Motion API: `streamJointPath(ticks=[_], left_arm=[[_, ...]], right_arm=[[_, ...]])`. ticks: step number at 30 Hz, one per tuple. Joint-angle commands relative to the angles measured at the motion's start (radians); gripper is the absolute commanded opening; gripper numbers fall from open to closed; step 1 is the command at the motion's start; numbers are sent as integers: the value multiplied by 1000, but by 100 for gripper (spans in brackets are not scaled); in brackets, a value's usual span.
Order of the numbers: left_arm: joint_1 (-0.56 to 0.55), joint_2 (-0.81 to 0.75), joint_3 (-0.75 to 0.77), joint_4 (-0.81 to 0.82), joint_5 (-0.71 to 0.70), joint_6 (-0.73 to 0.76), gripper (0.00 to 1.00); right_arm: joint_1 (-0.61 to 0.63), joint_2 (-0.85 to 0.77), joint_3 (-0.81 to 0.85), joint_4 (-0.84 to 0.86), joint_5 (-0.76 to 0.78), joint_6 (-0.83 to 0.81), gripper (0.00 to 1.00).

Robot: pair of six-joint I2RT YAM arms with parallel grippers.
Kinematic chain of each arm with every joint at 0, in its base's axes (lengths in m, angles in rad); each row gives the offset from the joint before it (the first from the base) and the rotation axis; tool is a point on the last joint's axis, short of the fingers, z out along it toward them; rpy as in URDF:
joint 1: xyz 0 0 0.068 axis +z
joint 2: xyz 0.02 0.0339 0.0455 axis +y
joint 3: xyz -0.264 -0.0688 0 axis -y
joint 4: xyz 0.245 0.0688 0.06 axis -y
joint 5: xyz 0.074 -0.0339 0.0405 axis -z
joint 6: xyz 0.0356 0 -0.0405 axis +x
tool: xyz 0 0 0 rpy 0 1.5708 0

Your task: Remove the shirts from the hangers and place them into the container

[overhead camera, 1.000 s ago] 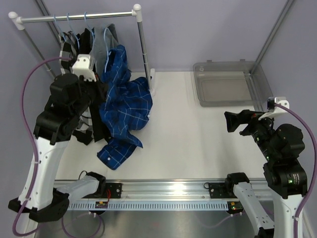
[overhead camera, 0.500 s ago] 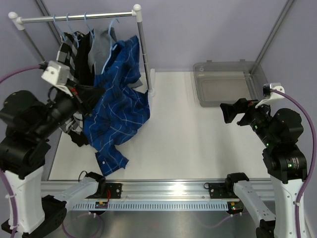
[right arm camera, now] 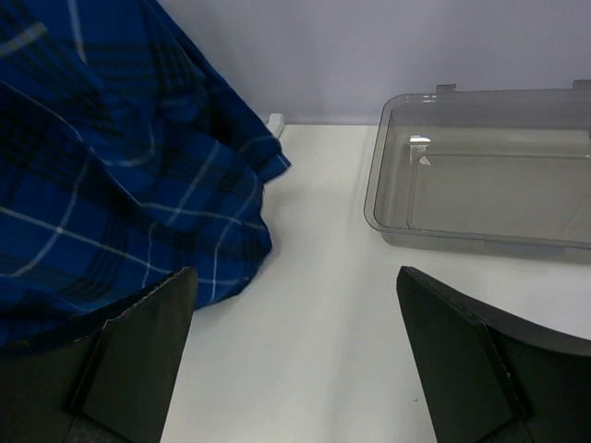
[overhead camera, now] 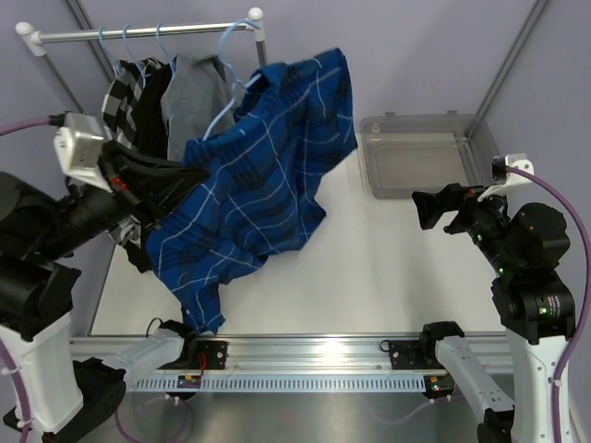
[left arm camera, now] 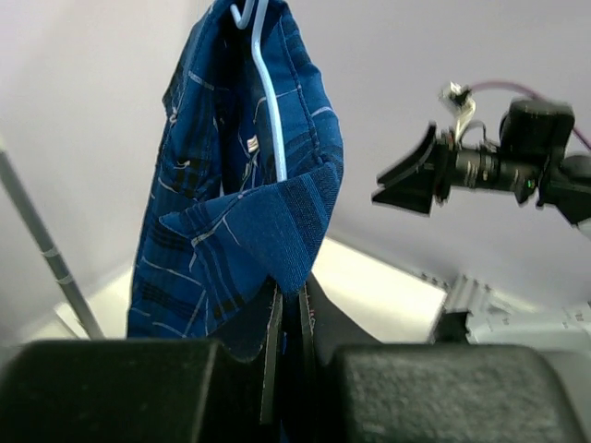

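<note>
The left tool [left arm camera: 286, 318] is clamped on a fold of the blue plaid shirt [overhead camera: 268, 175], holding it raised above the table [overhead camera: 369, 268], left of the container [overhead camera: 420, 166]. A light-blue hanger [left arm camera: 268, 101] sits inside the shirt. The right tool [overhead camera: 425, 210] hovers by the container's front-left corner, spread wide and holding nothing.

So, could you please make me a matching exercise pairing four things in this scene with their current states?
1. blue plaid fabric shirt
2. plain grey fabric shirt
3. clear greyish plastic container
4. right gripper

A. jaws open, nothing held
B. hanging untouched on the silver rail
C. pinched by the left gripper
D. empty, on the table

Pairs: 1-C, 2-B, 3-D, 4-A.
</note>
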Motion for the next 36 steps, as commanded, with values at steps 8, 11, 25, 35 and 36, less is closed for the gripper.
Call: streamJointPath(ticks=[8,11,25,35,36], left_arm=[[-22,-94,-464,105,73,107,0],[-47,-122,-630,187,53,99,0],[-295,0,-820,393,-133,45,0],[-352,99,-750,444,-162,12,0],[-366,103,-742,444,-162,15,0]], right_arm=[[9,19,-1,31,-28,26,99],[9,55,-10,31,-53,51,99],[261,235,33,163,-37,120,96],[495,345,126,241,62,88,90],[500,355,132,247,67,86,90]])
